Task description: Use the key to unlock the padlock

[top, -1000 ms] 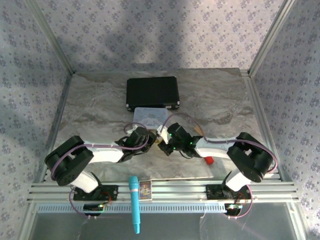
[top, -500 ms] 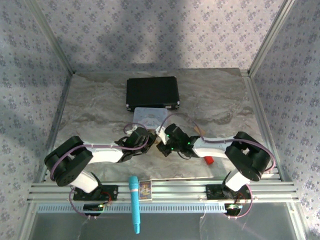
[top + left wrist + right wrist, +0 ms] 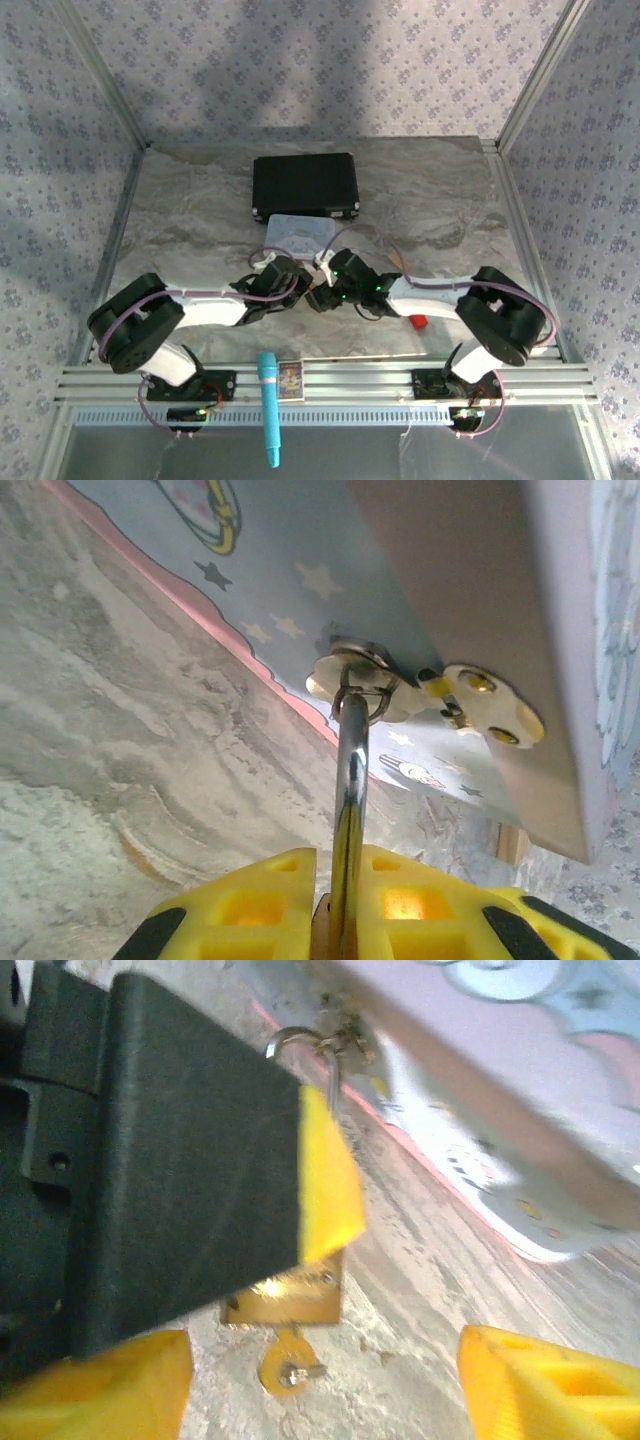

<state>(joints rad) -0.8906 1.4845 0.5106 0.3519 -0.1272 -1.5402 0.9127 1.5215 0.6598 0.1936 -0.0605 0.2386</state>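
Note:
My left gripper (image 3: 340,865) is shut on the padlock's silver shackle (image 3: 351,770), which passes through the latch ring (image 3: 365,685) of the pale blue tin (image 3: 440,610). In the right wrist view the brass padlock body (image 3: 290,1298) hangs below the left gripper's black and yellow finger (image 3: 325,1190). A small round key head (image 3: 288,1370) sticks out under the body, apparently in the keyhole. My right gripper (image 3: 325,1395) is open, its yellow fingers (image 3: 545,1385) standing wide on either side of the key without touching it. In the top view both grippers (image 3: 312,290) meet in front of the tin (image 3: 298,230).
A black case (image 3: 305,187) lies behind the tin. A tan wooden block (image 3: 397,262) and a red cylinder (image 3: 418,321) sit by the right arm. A teal tube (image 3: 268,405) and a small card (image 3: 290,378) rest on the front rail.
The right gripper has opened and turned slightly. The left arm has held still.

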